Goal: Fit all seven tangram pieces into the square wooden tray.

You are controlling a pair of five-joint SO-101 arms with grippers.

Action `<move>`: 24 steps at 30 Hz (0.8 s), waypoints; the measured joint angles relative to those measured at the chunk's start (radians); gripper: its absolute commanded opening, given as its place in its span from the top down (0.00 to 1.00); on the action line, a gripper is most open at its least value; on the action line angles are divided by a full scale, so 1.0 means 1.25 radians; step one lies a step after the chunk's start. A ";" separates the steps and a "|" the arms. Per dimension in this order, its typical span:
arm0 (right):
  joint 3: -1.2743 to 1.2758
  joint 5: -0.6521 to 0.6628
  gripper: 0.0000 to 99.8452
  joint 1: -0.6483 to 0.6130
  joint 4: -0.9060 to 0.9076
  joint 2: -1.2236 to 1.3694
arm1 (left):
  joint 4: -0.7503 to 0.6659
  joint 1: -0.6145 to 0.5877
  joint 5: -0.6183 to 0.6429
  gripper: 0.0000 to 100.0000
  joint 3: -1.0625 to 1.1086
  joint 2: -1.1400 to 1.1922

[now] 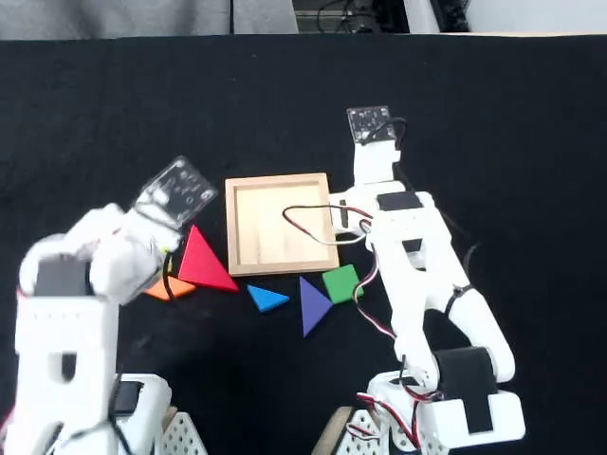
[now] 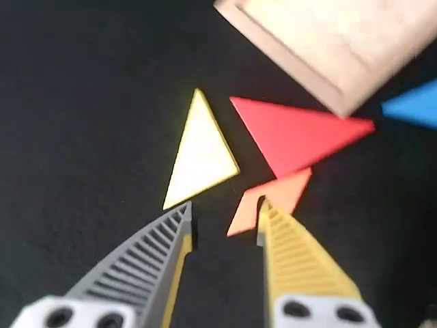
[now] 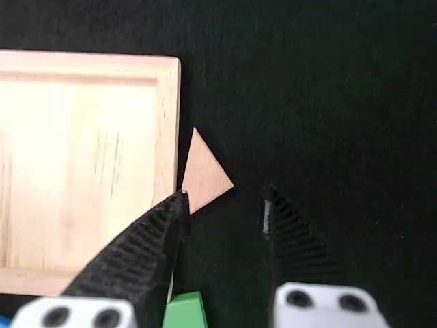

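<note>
Seven pieces, one tray [image 1: 277, 182], and we see none of them fitted in.

Along the tray's edge facing the arms we count one red triangle [image 1: 204, 261], one orange piece [image 1: 171, 289], one blue triangle [image 1: 266, 299], one purple triangle [image 1: 313, 303] and one green square [image 1: 341, 282]. One yellow triangle [image 2: 201, 154] lies farther off, and one tan triangle [image 3: 205, 174] lies just beside its wall. At either side of the tray, the left gripper [image 2: 224, 208] and right gripper [image 3: 225, 198] stand open, holding nothing.

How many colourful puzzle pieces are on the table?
7, none in the tray: red triangle, orange piece, blue triangle, purple triangle and green square along its edge nearest the arms; yellow triangle beside the red; pale triangle beside its side rim.
</note>
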 measured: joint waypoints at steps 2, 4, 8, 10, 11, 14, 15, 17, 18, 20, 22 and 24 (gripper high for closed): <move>0.000 0.000 0.82 0.000 0.000 0.000 | 0.031 0.000 -0.059 0.83 -0.075 0.095; 0.000 0.000 0.82 0.000 0.000 0.000 | 0.052 -0.011 -0.109 0.80 -0.139 0.182; 0.000 0.000 0.82 0.000 0.000 0.000 | 0.075 -0.052 -0.228 0.76 -0.228 0.342; 0.000 0.000 0.82 0.000 0.000 0.000 | 0.075 -0.065 -0.273 0.76 -0.265 0.423; 0.000 0.000 0.82 0.000 0.000 0.000 | 0.075 -0.070 -0.280 0.76 -0.285 0.464; 0.000 0.000 0.82 0.000 -0.001 0.000 | 0.075 -0.077 -0.295 0.76 -0.365 0.586; 0.000 0.000 0.82 0.000 -0.006 0.000 | 0.075 -0.077 -0.309 0.76 -0.390 0.625; 0.004 0.000 0.82 0.000 -0.021 0.000 | 0.091 -0.077 -0.363 0.76 -0.443 0.700; 0.011 0.000 0.82 0.000 -0.029 0.000 | 0.101 -0.077 -0.390 0.76 -0.465 0.733; 0.021 0.000 0.82 0.000 -0.047 0.000 | 0.103 -0.077 -0.414 0.76 -0.504 0.793; 0.022 0.015 0.82 0.000 -0.055 0.000 | 0.103 -0.079 -0.415 0.76 -0.546 0.851; 0.027 0.031 0.82 0.000 -0.065 0.000 | 0.103 -0.086 -0.415 0.76 -0.587 0.901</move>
